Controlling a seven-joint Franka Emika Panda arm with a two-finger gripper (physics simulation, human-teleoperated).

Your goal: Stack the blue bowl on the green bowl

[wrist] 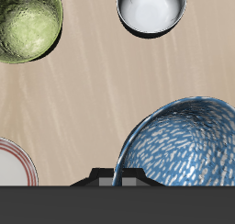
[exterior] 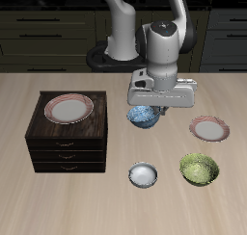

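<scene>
Blue bowl [exterior: 143, 116]: mottled blue-and-white glaze, upright, mid-table, partly hidden under the gripper [exterior: 157, 107] in the exterior view. Whether it rests on the table or is lifted off it cannot be told. In the wrist view the blue bowl [wrist: 184, 145] fills much of the picture, its rim running up against the dark gripper body, inside pattern of white flecks plain to see.

Gripper: hangs directly above the blue bowl, at its rim. Fingertips visible at the rim; the fingers are clamped on the rim.

Green bowl [exterior: 199, 168]: speckled yellow-green, upright, near the table's front edge, well apart from the blue bowl. Nothing inside it. Wrist view shows the green bowl [wrist: 26, 26] cut by the frame edge.

White-grey bowl [exterior: 143, 174]: smaller, plain, upright, just beside the green bowl near the front edge; also seen in the wrist view [wrist: 151, 9].

Pink-rimmed plate [exterior: 209, 129]: flat on the table, farther back than the green bowl.

Dark wooden cabinet [exterior: 68, 141]: drawers facing front, a second pink-rimmed plate [exterior: 68, 108] lying on its top.
</scene>
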